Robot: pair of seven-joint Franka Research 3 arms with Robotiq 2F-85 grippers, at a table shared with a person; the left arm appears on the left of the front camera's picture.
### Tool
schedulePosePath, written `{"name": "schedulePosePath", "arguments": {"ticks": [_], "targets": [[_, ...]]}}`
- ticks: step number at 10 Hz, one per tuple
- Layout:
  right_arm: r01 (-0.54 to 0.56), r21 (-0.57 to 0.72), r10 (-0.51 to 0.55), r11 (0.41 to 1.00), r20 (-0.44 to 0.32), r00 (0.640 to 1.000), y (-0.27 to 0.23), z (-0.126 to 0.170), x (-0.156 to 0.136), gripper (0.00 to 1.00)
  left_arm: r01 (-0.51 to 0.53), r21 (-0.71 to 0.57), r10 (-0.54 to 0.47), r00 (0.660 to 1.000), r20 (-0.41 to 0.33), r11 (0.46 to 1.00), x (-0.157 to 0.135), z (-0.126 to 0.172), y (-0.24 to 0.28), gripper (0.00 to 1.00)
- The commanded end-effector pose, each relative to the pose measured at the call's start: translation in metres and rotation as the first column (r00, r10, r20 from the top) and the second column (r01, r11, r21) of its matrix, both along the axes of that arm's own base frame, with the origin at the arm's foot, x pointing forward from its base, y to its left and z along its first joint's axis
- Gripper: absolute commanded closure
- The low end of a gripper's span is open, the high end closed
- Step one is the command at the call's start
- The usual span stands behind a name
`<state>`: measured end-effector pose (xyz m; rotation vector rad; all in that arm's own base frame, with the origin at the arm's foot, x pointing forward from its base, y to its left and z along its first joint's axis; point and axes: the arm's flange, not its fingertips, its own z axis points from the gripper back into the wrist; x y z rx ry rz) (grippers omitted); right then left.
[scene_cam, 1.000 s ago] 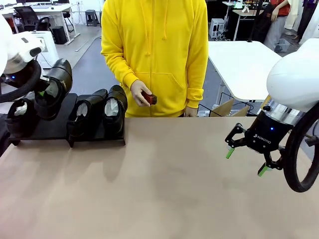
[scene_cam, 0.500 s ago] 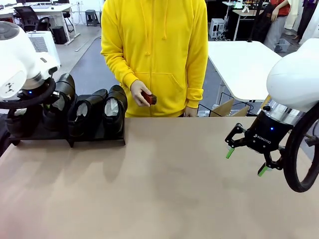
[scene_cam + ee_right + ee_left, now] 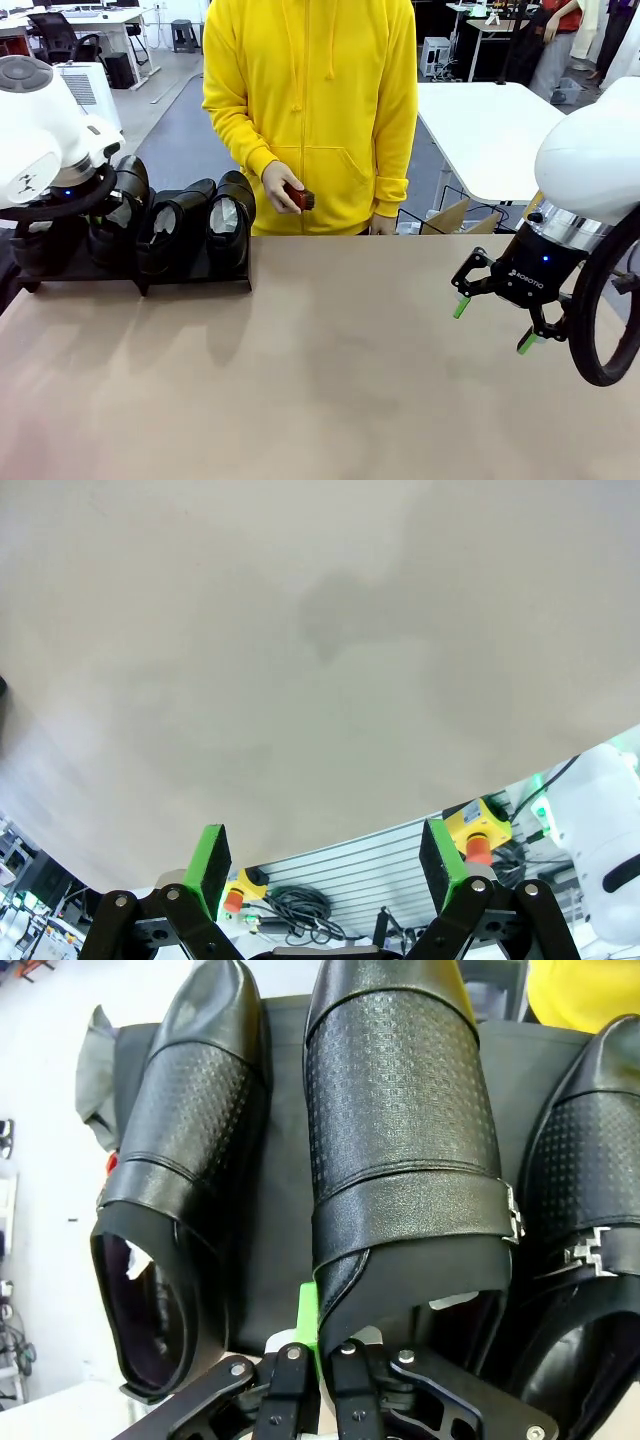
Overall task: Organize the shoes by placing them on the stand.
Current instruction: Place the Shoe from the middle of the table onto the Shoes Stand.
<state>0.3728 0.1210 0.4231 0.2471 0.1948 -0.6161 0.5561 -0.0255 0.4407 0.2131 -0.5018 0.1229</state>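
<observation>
Four glossy black shoes are lined up on the low black stand [image 3: 195,272] at the table's far left. In the front view they are the leftmost shoe [image 3: 40,238], the second shoe [image 3: 118,205], the third [image 3: 172,228] and the fourth [image 3: 229,215]. My left arm [image 3: 40,150] hangs over the second shoe. In the left wrist view my left gripper [image 3: 325,1345] is shut on the heel rim of that shoe [image 3: 400,1150], which lies between two neighbours [image 3: 185,1140] [image 3: 585,1200] on the stand's panel [image 3: 280,1160]. My right gripper [image 3: 490,322] [image 3: 325,865] hovers open over bare table at the right.
A person in a yellow hoodie [image 3: 310,100] stands at the far edge, holding a small reddish object [image 3: 300,197] in one hand. The brown tabletop [image 3: 320,380] stretches between the stand and my right gripper. White tables and chairs stand behind.
My left arm has swung in and lowered the held shoe from a raised, tilted pose into the gap between the leftmost and third shoes. The right arm has not moved.
</observation>
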Motion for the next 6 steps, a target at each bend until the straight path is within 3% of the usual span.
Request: {"name": "schedulePosePath", "arguments": {"ticks": [1,2,6], "targets": [[-0.020,-0.009,0.020,1.000,0.001,1.000,-0.0019,0.0036,0.0031,0.00,-0.032,0.044,0.031,0.999,0.031,0.999,0.0077,0.0009,-0.0044,1.00],[-0.020,-0.009,0.020,1.000,0.001,1.000,-0.0019,0.0036,0.0031,0.00,-0.036,0.061,0.034,0.999,0.039,0.998,0.0086,-0.0006,-0.0056,0.96],[-0.020,-0.009,0.020,1.000,0.001,1.000,-0.0019,0.0036,0.0031,0.00,-0.058,0.097,0.051,0.996,0.070,0.994,0.0069,0.0037,-0.0047,0.19]]}}
